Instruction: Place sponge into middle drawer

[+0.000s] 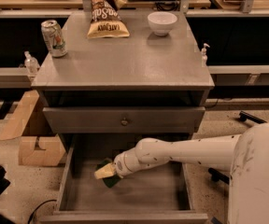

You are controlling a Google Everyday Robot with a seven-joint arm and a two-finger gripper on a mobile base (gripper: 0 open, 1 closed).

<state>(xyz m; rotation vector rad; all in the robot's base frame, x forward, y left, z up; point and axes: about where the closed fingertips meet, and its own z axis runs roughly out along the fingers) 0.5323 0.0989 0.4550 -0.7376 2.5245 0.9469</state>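
Note:
The middle drawer [144, 197] is pulled open below the cabinet, a wide grey box with a bare floor and low side walls. My white arm reaches into it from the right. My gripper [111, 171] is over the left part of the drawer floor, letting go of the sponge [104, 172]. The sponge is tilted, its dark green layer hanging down close to the floor. I cannot tell whether the sponge touches the floor.
A closed grey drawer front with a round knob [124, 121] sits just above the open drawer. On the cabinet top stand a soda can [54, 38], a chip bag [107, 20] and a white bowl [162, 22]. Cardboard boxes [35, 148] lie on the floor at the left.

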